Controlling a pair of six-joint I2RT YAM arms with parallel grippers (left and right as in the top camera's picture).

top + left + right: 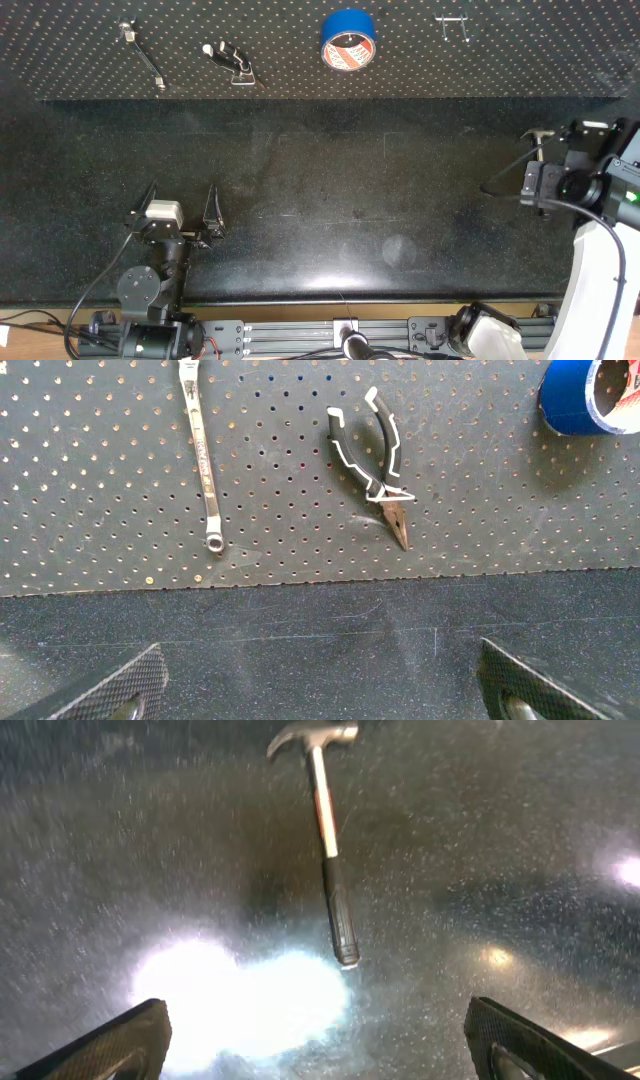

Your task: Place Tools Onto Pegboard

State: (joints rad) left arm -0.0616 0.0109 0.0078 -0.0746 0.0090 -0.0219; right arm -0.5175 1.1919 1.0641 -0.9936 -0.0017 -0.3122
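On the pegboard (pixel 300 70) at the back hang a silver wrench (pixel 142 55), black-handled pliers (pixel 229 62) and a blue tape roll (pixel 348 40). A hammer (pixel 326 840) with a steel head and a black grip lies flat on the dark table at the far right; its head (pixel 538 135) points toward the pegboard. My right gripper (pixel 320 1060) hovers open above the hammer's grip end, apart from it. My left gripper (pixel 181 208) is open and holds nothing, raised near the front left, facing the wrench (pixel 203 450) and pliers (pixel 372 455).
A bare wire hook (pixel 453 28) sits on the pegboard to the right of the tape. The black table (pixel 330 200) stretches between both arms. Cables and a rail run along the front edge.
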